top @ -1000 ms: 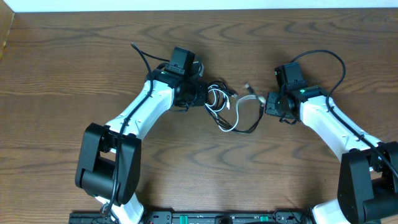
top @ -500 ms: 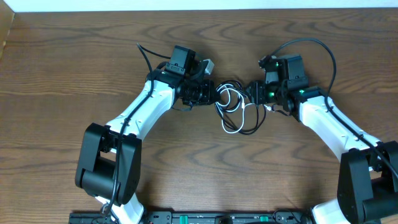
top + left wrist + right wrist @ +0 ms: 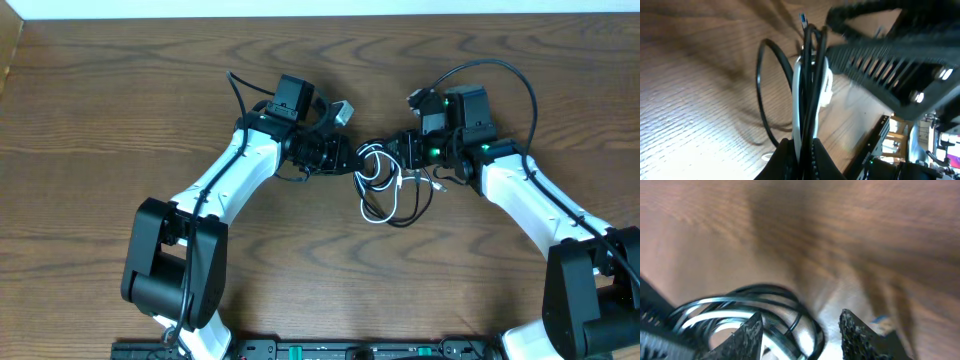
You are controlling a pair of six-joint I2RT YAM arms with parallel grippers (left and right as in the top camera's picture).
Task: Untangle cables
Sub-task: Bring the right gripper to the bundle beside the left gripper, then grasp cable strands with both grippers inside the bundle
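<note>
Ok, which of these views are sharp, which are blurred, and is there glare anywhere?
Overhead: sharp and evenly lit, the cables clear above the table. Left wrist: cables near the lens are soft, with a bright patch on the wood at lower left. Right wrist: heavily blurred, wood grain smeared.

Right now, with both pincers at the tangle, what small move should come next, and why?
Probably close the right pincer on the nearest loop. The left pincer already clamps the cables, and the right one's open fingers straddle part of the coil, so a second grip would let them pull the strands apart.
</note>
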